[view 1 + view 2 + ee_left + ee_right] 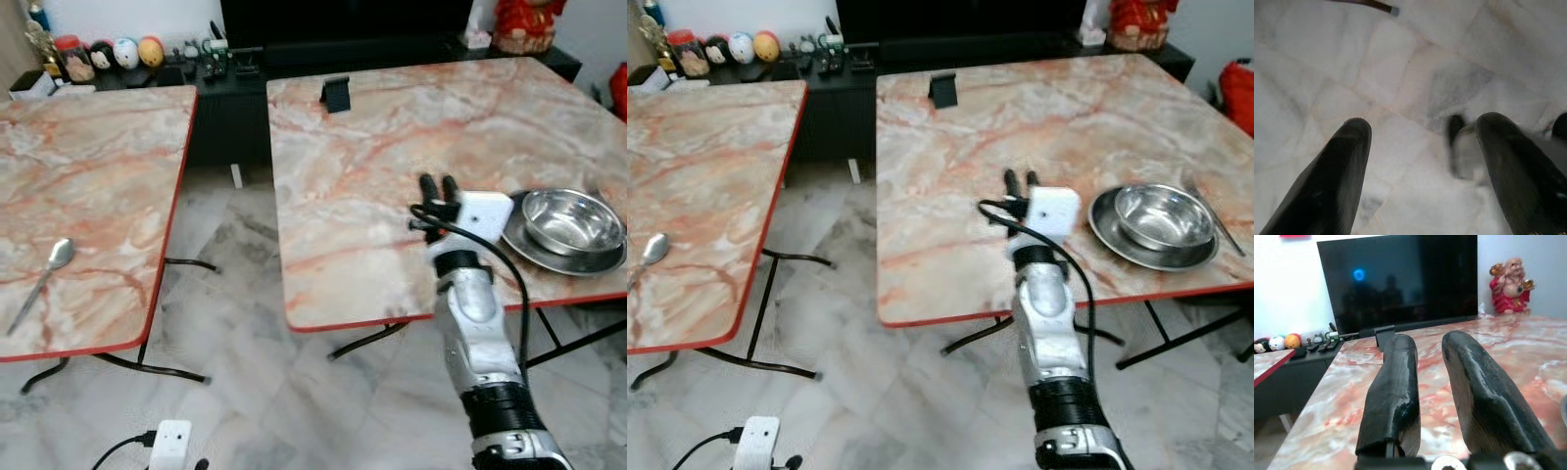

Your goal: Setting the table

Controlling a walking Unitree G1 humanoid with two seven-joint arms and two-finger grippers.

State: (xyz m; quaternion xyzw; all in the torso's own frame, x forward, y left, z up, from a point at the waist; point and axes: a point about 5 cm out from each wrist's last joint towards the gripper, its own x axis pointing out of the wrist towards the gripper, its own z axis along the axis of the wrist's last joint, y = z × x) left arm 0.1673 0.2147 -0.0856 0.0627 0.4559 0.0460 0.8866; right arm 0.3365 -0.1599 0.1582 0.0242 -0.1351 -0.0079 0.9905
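No words or numbers that we can read

We find no lettering, label, brand or number on the two marble-patterned tables [372,176], the steel bowl [571,219] and plate [519,238] at the right, the spoon [44,279] on the left table, the dark television [1400,281] at the far wall, or the red figurine [1508,286] beside it; a blue glow on the screen is a blurred spot, not a sign.
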